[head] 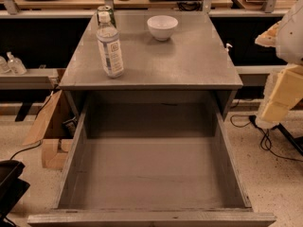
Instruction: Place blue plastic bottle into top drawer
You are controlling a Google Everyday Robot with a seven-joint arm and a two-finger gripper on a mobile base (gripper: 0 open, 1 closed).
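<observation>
The blue plastic bottle (110, 45) is clear with a white cap and a pale label. It stands upright near the front left of the grey cabinet top (189, 63). The top drawer (151, 174) is pulled fully out below it, and its flat grey bottom is bare. My gripper (280, 96) hangs at the right edge of the view, beside the cabinet's right side. It is higher than the cabinet top, well apart from the bottle, and holds nothing that I can see.
A green can (105, 11) stands right behind the bottle. A white bowl (162, 26) sits at the back middle. Small pump bottles (12, 63) stand on a left shelf. A cardboard box (47, 122) and cables (265, 141) lie on the floor beside the cabinet.
</observation>
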